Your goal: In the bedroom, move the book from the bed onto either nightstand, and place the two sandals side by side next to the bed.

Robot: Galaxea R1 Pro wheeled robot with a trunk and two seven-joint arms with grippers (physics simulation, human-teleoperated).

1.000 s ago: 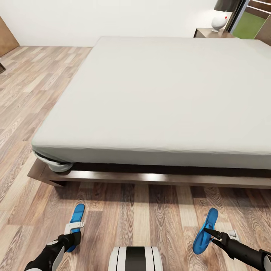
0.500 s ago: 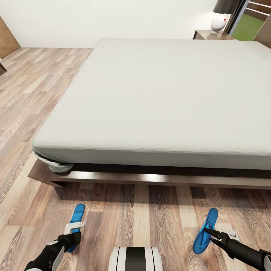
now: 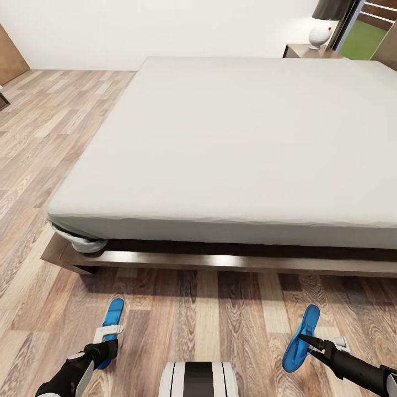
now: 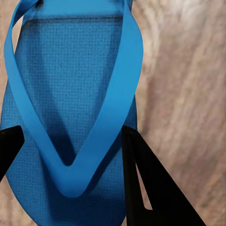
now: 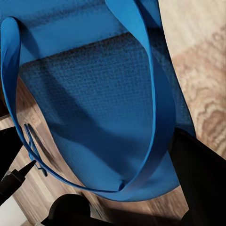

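With a blue sandal (image 3: pixel 112 322) clamped in the left claw (image 3: pixel 105 353) and another (image 3: pixel 300 337) in the right claw (image 3: pixel 306 344), the sandal-placing step is judged in hand (no book is seen on the bed (image 3: pixel 231 143)), so both are next to be brought together beside the bed.

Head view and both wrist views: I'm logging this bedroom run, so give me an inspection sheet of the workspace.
Surface: wood-plank floor, bare mattress on the bed.
Job's things: left sandal held off floor; right sandal tilted, held; book nothing seen.
Clutter: nothing seen.
Grippers: left gripper fingers straddle its sandal; right gripper shut on its sandal.
Cables: nothing seen.
Surroundings: nightstand with white lamp, white wall.
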